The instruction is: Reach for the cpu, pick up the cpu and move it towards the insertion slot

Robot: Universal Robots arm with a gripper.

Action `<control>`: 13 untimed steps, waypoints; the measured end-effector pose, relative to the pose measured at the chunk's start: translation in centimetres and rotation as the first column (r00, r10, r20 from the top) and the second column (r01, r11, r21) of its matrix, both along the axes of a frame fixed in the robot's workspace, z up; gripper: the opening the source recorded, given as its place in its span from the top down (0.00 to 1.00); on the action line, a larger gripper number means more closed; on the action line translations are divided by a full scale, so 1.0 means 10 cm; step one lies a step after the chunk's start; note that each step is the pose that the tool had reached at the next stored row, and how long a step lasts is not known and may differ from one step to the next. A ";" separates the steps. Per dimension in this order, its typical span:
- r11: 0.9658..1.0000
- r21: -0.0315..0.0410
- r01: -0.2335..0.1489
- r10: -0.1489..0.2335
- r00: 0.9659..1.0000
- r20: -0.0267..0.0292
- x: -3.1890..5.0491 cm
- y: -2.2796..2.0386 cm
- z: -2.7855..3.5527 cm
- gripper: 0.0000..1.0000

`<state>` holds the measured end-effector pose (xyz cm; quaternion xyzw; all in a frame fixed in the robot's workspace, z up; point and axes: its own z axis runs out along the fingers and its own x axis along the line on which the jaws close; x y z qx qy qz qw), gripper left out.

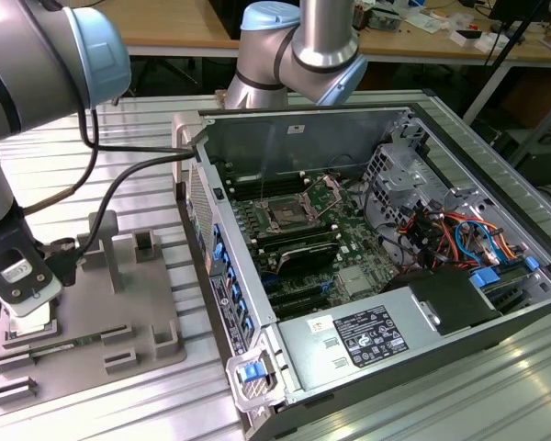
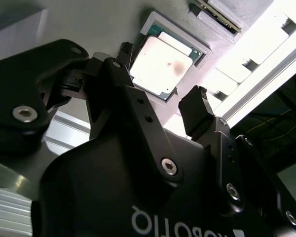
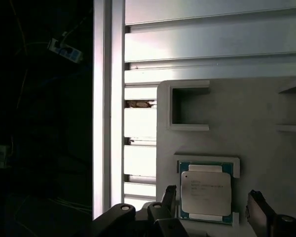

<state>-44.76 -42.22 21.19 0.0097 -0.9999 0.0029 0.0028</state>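
Two fingers (image 3: 168, 198) of the pincer (image 3: 212, 205) stand wide apart, flanking the cpu (image 3: 205, 191) (seated in a grey tray (image 3: 266, 123) recess); the insertion slot (image 1: 285, 216) sits inside the computer case (image 1: 294, 138).

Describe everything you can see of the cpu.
The cpu is a thin square chip: matte silvery metal lid with faint print, greenish rim. It lies flat in a square recess of the grey tray, not lifted. The open gripper hangs over it, one finger on each side; contact cannot be told.
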 end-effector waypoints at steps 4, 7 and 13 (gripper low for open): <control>1.000 0.000 -0.003 0.003 1.000 0.007 -0.010 0.000 -0.060 0.34; 1.000 0.000 -0.007 0.007 1.000 0.010 -0.018 -0.001 -0.092 0.34; 1.000 0.000 -0.011 0.011 1.000 0.014 -0.023 -0.001 -0.151 0.26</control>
